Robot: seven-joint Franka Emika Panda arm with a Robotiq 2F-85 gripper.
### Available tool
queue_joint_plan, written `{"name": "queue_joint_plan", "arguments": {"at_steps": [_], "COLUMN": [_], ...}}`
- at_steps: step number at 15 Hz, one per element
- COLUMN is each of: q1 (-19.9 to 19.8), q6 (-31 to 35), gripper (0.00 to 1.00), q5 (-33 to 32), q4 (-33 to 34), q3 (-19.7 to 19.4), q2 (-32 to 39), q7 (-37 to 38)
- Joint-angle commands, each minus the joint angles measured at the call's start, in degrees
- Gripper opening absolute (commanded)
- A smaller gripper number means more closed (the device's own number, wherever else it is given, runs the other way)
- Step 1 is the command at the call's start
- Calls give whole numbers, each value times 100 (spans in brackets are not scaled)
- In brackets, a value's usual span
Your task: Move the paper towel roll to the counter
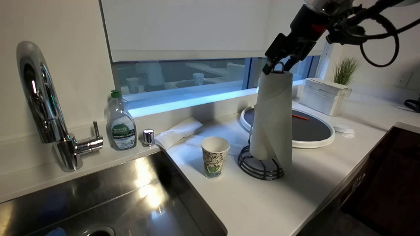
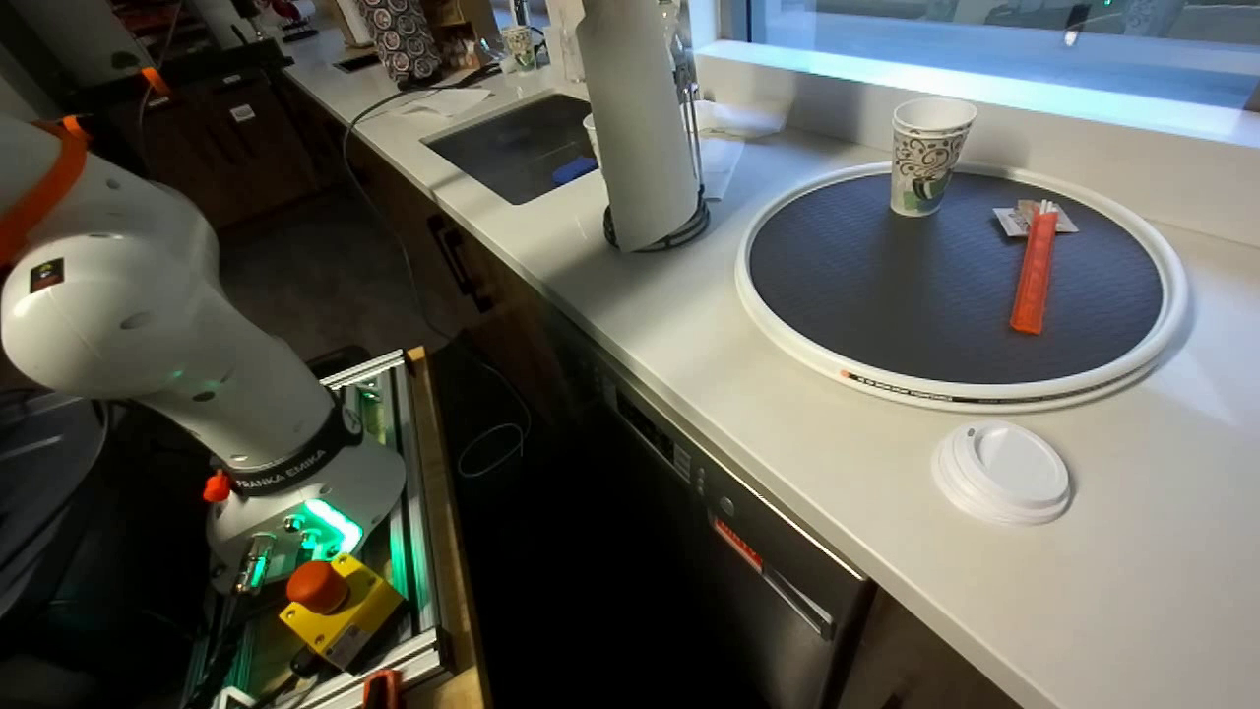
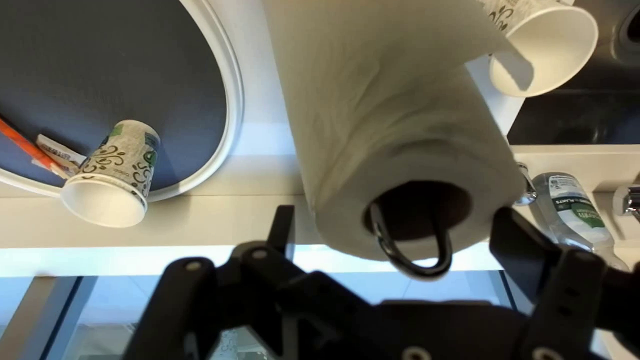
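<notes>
In an exterior view I have the black two-fingered gripper point(image 1: 277, 68) at the top of the tall white paper towel roll point(image 1: 273, 114), sleeved on a black wire holder point(image 1: 259, 174) standing on the smooth white counter point(image 1: 262, 203). In an exterior view a round dark-centred tray point(image 2: 886, 295) lies near it, so I'd lift straight up before any swing. In the wrist view the fingers point(image 3: 283, 225) are spread around the roll's end and a dark metal loop point(image 3: 425, 272); I'd centre, lower, then squeeze evenly.
</notes>
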Motion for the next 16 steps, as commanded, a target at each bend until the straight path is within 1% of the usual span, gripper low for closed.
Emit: {"name": "queue_joint_plan", "arguments": {"at_steps": [1,6,8,12,16], "q1": [152,349,367,356,266], "q6": [47,112,48,-64,-203], "gripper": [100,100,100,100,100], "q5": [454,1225,1379,1428,1178], "q4": [39,-1,15,79,170], "q3": [-200,-483,-524,-520,-409], "q2": [90,90,94,238,427], "q7": [-294,-849,-985,-1103,-963]}}
